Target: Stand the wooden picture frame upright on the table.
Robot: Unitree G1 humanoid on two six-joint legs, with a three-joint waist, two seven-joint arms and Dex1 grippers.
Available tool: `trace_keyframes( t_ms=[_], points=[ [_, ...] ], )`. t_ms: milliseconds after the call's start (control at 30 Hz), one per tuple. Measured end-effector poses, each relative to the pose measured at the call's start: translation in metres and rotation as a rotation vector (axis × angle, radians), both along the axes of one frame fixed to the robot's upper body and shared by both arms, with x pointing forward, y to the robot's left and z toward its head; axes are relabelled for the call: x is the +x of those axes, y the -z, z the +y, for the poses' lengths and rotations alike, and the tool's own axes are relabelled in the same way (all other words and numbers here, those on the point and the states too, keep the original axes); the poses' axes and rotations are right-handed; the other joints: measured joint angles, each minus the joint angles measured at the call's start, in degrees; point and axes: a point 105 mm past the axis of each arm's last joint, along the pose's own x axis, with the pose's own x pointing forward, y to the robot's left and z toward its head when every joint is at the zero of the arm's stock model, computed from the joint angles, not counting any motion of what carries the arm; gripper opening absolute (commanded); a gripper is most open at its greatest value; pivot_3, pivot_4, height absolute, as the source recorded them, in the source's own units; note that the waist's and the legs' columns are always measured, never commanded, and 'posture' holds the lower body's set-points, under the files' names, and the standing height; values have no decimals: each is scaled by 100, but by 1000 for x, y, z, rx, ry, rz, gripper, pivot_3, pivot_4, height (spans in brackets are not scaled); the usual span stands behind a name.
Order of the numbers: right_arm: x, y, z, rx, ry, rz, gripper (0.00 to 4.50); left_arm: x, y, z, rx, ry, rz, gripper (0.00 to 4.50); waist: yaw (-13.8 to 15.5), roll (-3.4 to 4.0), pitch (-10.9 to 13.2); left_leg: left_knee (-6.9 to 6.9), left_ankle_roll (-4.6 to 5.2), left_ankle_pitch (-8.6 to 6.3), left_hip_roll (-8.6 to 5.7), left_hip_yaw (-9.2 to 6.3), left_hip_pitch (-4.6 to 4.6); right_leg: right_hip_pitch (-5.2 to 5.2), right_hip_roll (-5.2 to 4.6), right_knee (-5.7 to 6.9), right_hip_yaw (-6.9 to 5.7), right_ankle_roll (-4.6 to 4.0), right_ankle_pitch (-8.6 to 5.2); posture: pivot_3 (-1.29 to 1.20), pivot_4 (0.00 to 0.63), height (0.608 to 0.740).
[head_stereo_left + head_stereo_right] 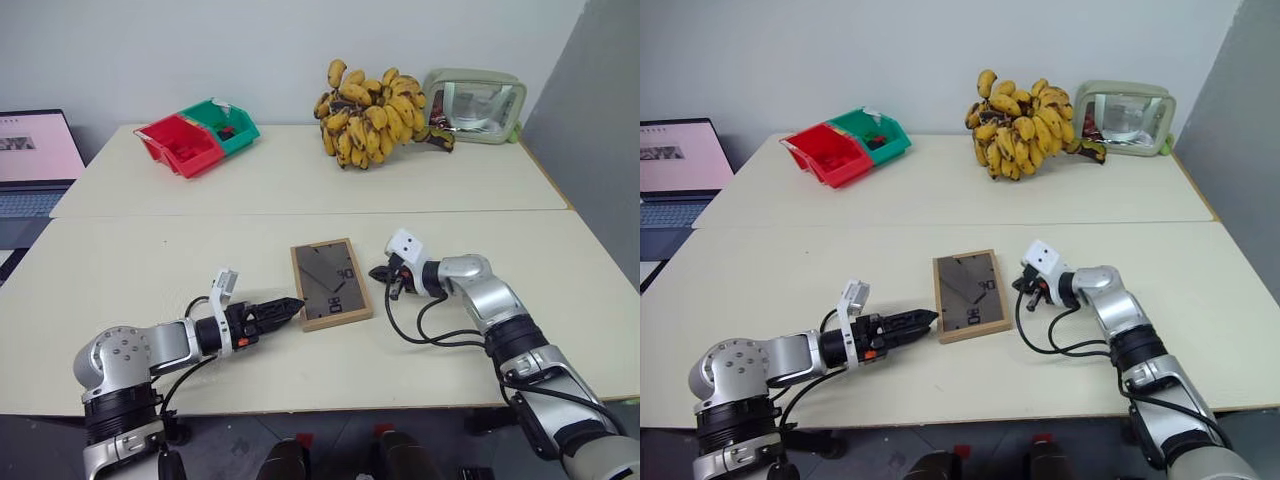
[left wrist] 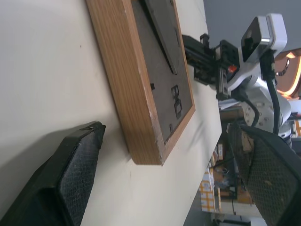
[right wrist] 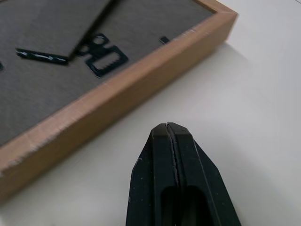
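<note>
Face-down, wooden picture frame [image 1: 331,284], portrait side hidden.

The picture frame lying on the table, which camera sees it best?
The left eye view: the whole wooden picture frame lies flat, back up, between both grippers. The right eye view shows the same. The left wrist view catches one wooden edge and corner; the right wrist view shows a corner and the grey back.

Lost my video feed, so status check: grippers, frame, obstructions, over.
Left gripper open beside the wooden picture frame, empty. Right gripper shut, empty, at the opposite edge. Frame flat on the table, back up. Nothing in the way.
</note>
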Motion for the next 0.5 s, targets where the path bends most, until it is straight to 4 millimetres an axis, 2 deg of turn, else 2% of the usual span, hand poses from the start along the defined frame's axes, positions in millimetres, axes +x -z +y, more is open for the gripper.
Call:
trace_keyframes(
  t_ms=[233, 433, 500],
  points=[
    [-4, 3, 16, 29, 23, 21, 0, 1, 3, -18, -33, 10, -1, 4470, 12, -2, -16, 1, 0, 0, -5, 0, 5, 9, 0, -5, -1, 1, 0, 0, 150, 740],
    [-8, 4, 40, 116, 66, 82, 0, -6, 5, -56, -137, 58, 37, 4470, 18, -2, -18, 1, 0, 0, -4, -6, -1, 9, -2, -10, -4, 1, 0, 0, 150, 740],
    [-8, 4, 39, 117, 77, 85, 0, -9, 4, -59, -146, 67, 37, 4196, 19, -2, -17, 1, 0, 0, -5, -6, -1, 9, -3, -11, -4, 1, 0, 0, 150, 740]
  ],
)
